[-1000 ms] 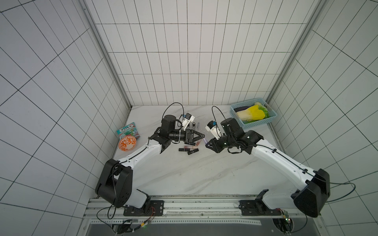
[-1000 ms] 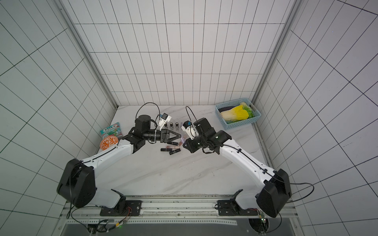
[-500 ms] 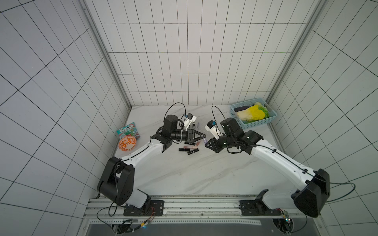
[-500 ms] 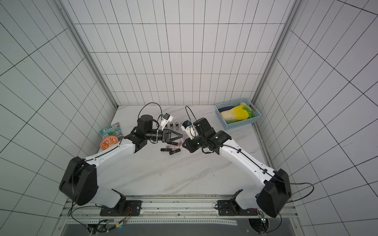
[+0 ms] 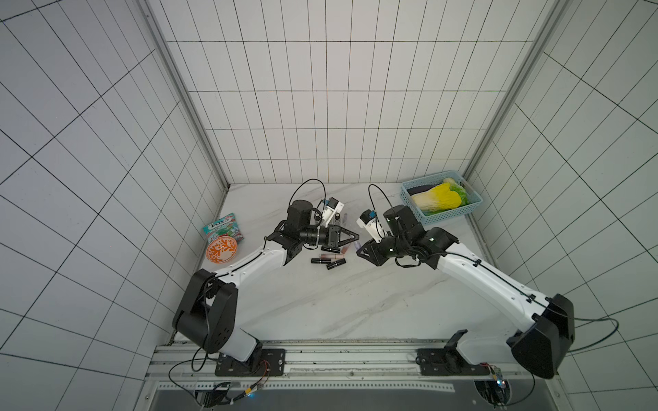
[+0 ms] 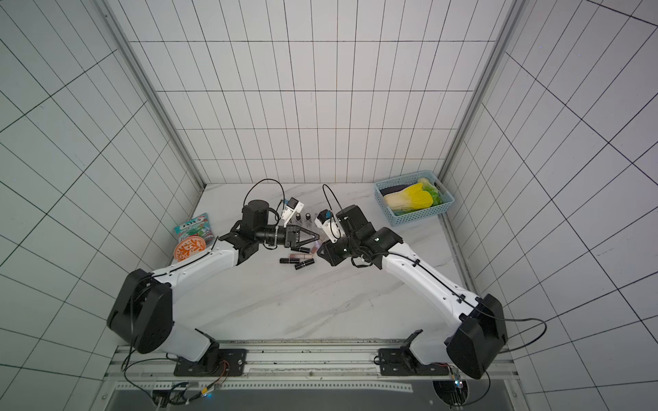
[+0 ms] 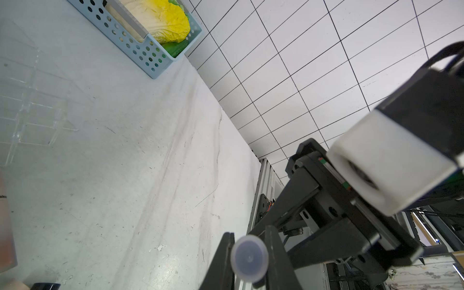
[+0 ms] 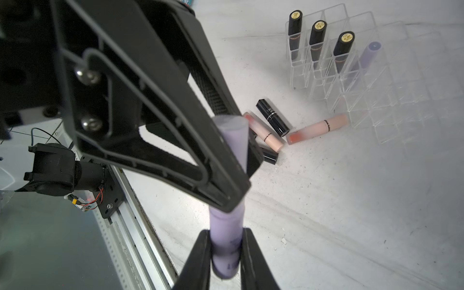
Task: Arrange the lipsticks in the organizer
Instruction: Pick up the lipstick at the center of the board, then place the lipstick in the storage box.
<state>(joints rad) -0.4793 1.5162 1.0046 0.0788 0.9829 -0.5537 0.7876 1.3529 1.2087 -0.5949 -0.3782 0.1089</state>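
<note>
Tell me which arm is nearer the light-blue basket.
Right. The right arm bends close beside the basket; the left arm lies by the orange bowl, on the far side from it.

The organizer (image 8: 391, 105) stands mid-table toward the back, with lipsticks (image 8: 317, 35) upright in it and more lying on the table (image 6: 320, 302) before it. A basket (image 6: 420, 215) sits back right; a bowl (image 6: 188, 249) and packet (image 6: 194, 227) sit left.

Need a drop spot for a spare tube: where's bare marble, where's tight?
Free: the wide marble between the loose lipsticks and the front rail; the strip between organizer and blue basket. Crowded: around the organizer and loose lipsticks, where both arms meet; left edge holds a bowl and snack bag.
</note>
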